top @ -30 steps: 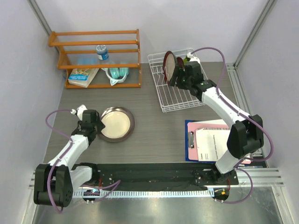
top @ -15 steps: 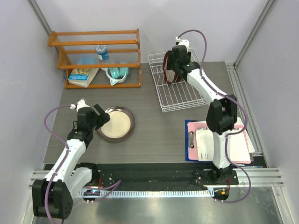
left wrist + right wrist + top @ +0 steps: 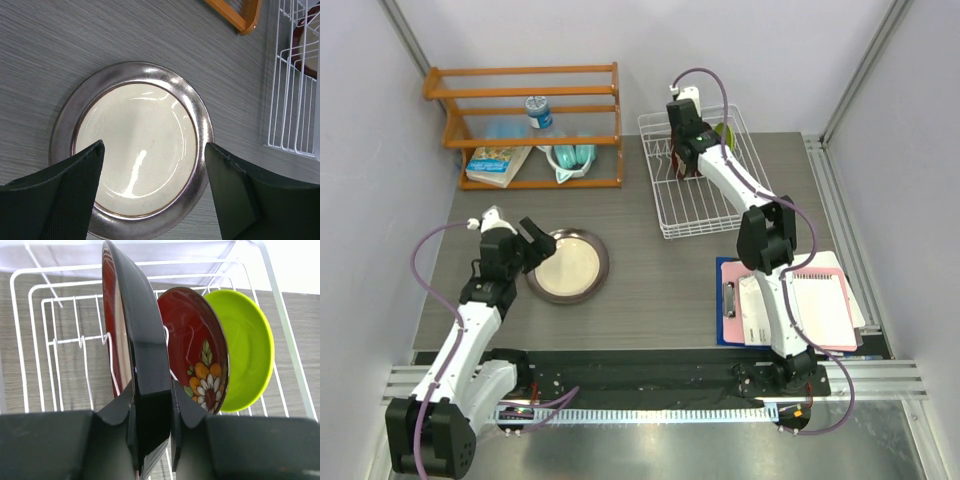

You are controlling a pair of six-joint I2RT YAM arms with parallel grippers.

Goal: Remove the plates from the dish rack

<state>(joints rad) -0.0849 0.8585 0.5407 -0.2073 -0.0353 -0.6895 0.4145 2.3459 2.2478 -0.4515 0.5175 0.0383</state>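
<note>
Left gripper (image 3: 530,250) is off the grey-rimmed plate (image 3: 567,266) now. A second ago it sat at the plate's left rim; since then it has come up a little. From the left wrist we see the left gripper (image 3: 152,150) with its jaws spread wide and nothing between them, the grey-rimmed plate (image 3: 135,150) lying flat on the table (image 3: 50,45) below, cream centre up. The plate hasn't moved from where it lay a second ago. It is well apart from the dish rack (image 3: 705,215), which stands at the back of the table, just right of centre. The right arm has swung: a second ago its elbow was out to the right and the gripper sat over the rack's far middle; now the arm runs almost straight up the top view and the right gripper (image 3: 687,158) is over the rack's far left part. In the right wrist view the right gripper (image 3: 151,410) is clamped on the near edge of the maroon-rimmed plate (image 3: 142,340), one finger on each face. That plate stands upright and edge-on inside the dish rack (image 3: 13,340); we cannot tell whether it has left the tines. Behind it stand the dark red plate (image 3: 192,350) and then the lime green plate (image 3: 247,355), both upright in the rack.
</note>
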